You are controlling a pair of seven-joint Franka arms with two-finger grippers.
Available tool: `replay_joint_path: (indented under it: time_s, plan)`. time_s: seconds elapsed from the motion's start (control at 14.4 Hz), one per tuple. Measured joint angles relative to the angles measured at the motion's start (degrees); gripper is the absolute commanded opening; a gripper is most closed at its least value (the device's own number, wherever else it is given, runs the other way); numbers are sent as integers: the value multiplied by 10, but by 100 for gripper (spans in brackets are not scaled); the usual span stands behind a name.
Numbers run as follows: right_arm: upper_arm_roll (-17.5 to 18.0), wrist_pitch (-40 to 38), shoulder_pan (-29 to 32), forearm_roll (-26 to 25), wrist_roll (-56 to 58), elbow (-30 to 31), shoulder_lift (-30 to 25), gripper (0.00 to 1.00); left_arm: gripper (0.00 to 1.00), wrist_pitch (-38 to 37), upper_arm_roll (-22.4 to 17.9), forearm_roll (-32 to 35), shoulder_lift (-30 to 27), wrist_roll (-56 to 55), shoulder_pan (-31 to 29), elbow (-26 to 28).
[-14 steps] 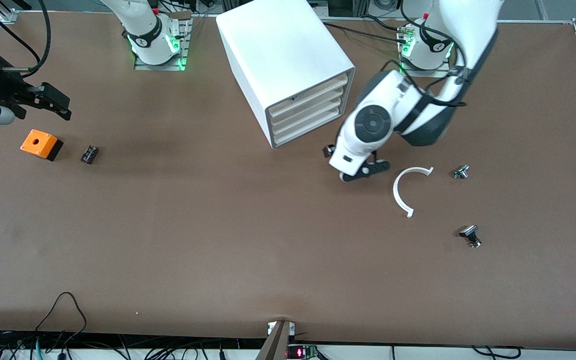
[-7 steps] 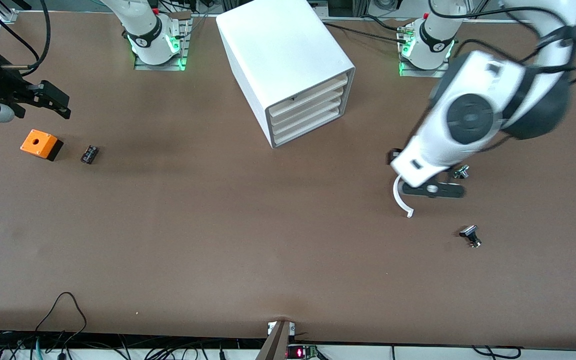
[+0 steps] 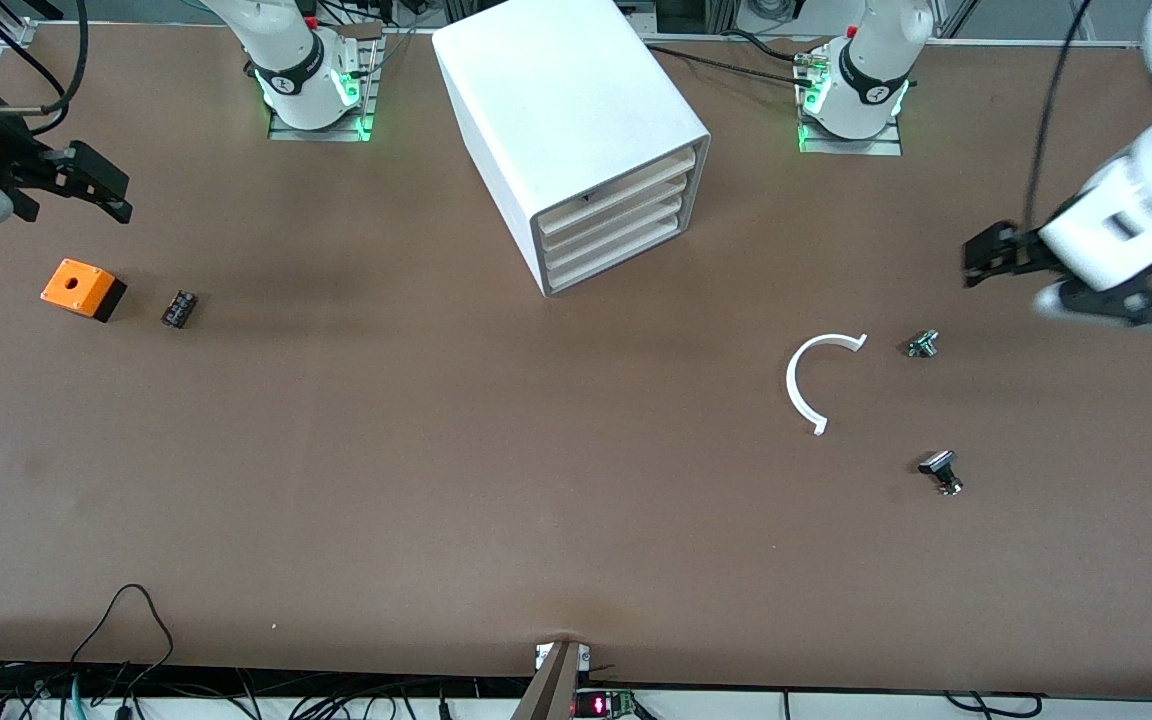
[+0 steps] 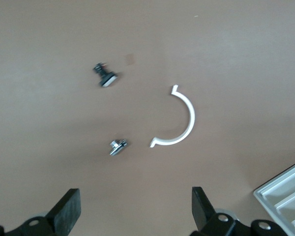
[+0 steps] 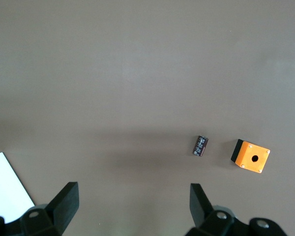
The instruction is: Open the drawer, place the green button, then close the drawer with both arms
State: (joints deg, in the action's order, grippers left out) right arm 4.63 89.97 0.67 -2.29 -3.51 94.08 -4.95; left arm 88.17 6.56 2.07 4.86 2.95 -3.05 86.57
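The white cabinet (image 3: 566, 110) stands between the two bases, all its drawers pushed in. The lowest drawer (image 3: 616, 262) is shut; a corner of the drawer fronts shows in the left wrist view (image 4: 285, 191). No green-capped button shows in any view. My left gripper (image 3: 1056, 285) is open and empty, up over the table near the left arm's end; in its wrist view (image 4: 135, 211) only bare table lies between the fingers. My right gripper (image 3: 61, 195) is open and empty, up over the right arm's end, also in its wrist view (image 5: 132, 206).
A white C-shaped ring (image 3: 811, 380) (image 4: 179, 123), a small silver button (image 3: 923, 344) (image 4: 118, 146) and a black one (image 3: 941, 472) (image 4: 104, 77) lie under the left gripper. An orange box (image 3: 81, 288) (image 5: 250, 156) and a small black part (image 3: 179, 308) (image 5: 201, 145) lie below the right gripper.
The left arm has swung from in front of the cabinet's drawers out toward the left arm's end of the table. The right gripper has drifted slightly toward its base.
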Motion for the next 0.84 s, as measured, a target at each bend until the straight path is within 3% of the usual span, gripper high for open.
replay_joint_path:
  time_s: [0.28, 0.84]
  plan:
    - [-11, -11, 2, 0, 1, 0, -1, 100, 99, 94, -37, -6, -49, -3, 19, 84]
    - [-11, -11, 3, 0, 11, 0, 4, 100, 99, 66, -53, -6, -47, -8, 42, 97]
